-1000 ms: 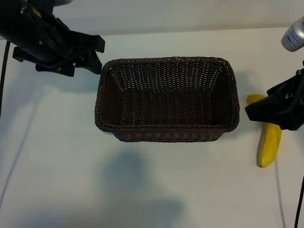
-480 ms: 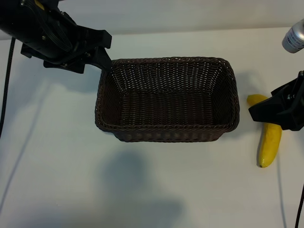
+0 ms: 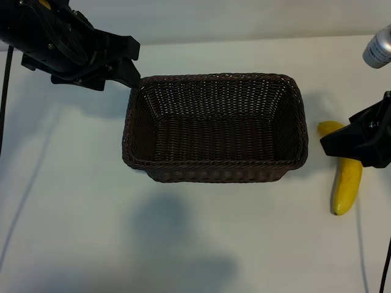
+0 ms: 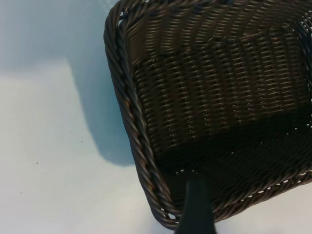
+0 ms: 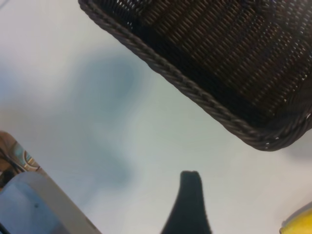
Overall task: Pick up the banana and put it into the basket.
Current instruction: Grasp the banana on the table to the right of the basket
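The dark brown wicker basket (image 3: pixel 214 162) stands in the middle of the white table with nothing in it. To its right lies the yellow banana (image 3: pixel 346 183), pointing roughly front to back. My right gripper (image 3: pixel 339 145) hovers over the banana's middle and hides that part; it is open and holds nothing. One end of the banana (image 5: pixel 300 225) shows beside a right finger (image 5: pixel 190 204). My left gripper (image 3: pixel 135 64) is open above the basket's back left corner. There, one left finger (image 4: pixel 197 207) reaches over the basket rim (image 4: pixel 127 109).
A silver cylinder (image 3: pixel 379 46), part of my right arm, hangs at the back right edge of the exterior view. Black cables (image 3: pixel 7 91) hang down the left side. The right wrist view shows a basket corner (image 5: pixel 265 139) and a grey edge (image 5: pixel 39 200).
The left arm swung right toward the basket's back left corner, then eased back slightly. The right gripper shifted a little to the right over the banana. Neither gripper's opening changed.
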